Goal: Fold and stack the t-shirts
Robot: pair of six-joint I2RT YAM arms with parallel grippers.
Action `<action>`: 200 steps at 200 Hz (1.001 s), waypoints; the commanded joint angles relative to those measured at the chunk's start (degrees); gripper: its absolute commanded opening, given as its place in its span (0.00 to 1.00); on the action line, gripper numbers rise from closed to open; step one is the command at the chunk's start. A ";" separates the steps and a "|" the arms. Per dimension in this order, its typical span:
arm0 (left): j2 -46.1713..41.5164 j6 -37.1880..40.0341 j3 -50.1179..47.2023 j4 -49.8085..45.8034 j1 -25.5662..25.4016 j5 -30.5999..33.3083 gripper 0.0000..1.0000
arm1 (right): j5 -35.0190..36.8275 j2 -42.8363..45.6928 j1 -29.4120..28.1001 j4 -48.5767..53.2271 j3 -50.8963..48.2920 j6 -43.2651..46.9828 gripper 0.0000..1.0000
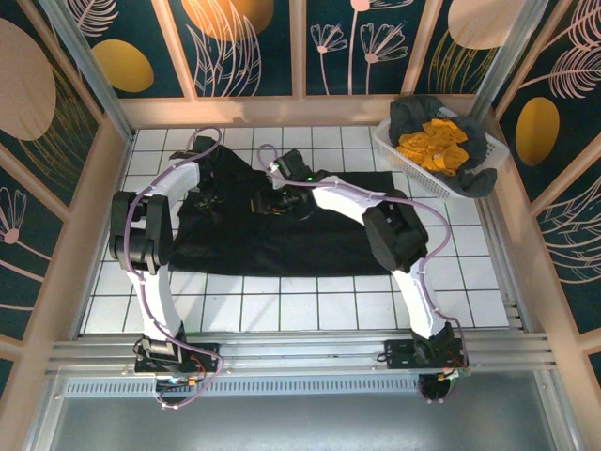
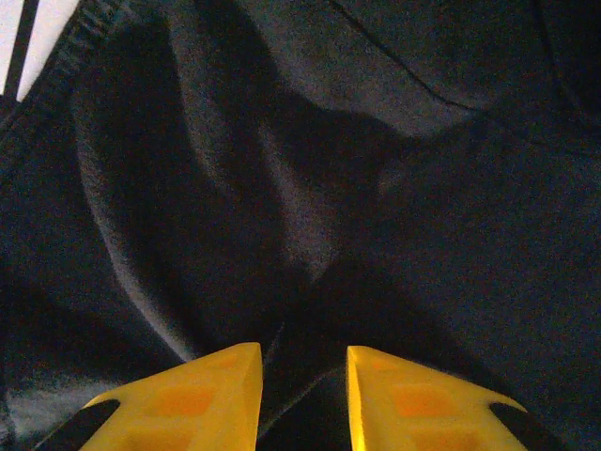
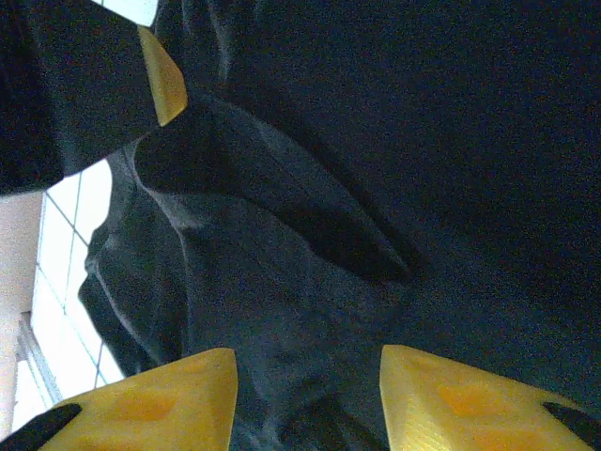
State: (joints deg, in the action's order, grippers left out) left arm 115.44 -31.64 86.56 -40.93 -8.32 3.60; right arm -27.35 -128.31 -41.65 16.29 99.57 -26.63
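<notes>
A large black t-shirt (image 1: 282, 240) lies spread over the middle of the white tiled table, bunched along its far edge. My left gripper (image 1: 208, 199) is down on that far edge at the left. In the left wrist view, its yellow fingers (image 2: 211, 399) stand a narrow gap apart with a raised fold of black cloth (image 2: 300, 235) running between them. My right gripper (image 1: 269, 200) is moving a little above the rumpled cloth just to the right, open. Its fingertips (image 3: 178, 404) are wide apart over wrinkled black cloth (image 3: 310, 310). More t-shirts, mustard-yellow (image 1: 434, 146) and dark grey (image 1: 413, 115), lie heaped in the basket.
A white lattice basket (image 1: 404, 162) stands at the far right corner. Wooden walls close in the table at the back and on both sides. Bare white tiles (image 1: 310, 305) run along the near edge. One finger of my left gripper (image 3: 164, 80) shows at the top left of the right wrist view.
</notes>
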 commanded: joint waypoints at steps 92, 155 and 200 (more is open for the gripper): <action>2.11 5.60 -1.67 2.30 -0.12 0.48 0.37 | 7.08 -13.54 -3.04 11.13 20.18 9.68 0.47; 3.14 7.16 -1.49 2.29 -0.14 1.15 0.32 | 5.51 -15.21 -3.71 13.43 23.10 9.67 0.38; 3.81 7.16 -1.14 2.19 -0.13 2.48 0.26 | 6.26 -14.89 -3.70 14.63 23.31 10.44 0.24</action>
State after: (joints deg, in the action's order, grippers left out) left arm 118.02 -27.14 85.47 -38.96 -8.32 4.84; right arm -21.04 -142.93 -44.91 28.62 120.88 -17.50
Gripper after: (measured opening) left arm 0.273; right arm 0.262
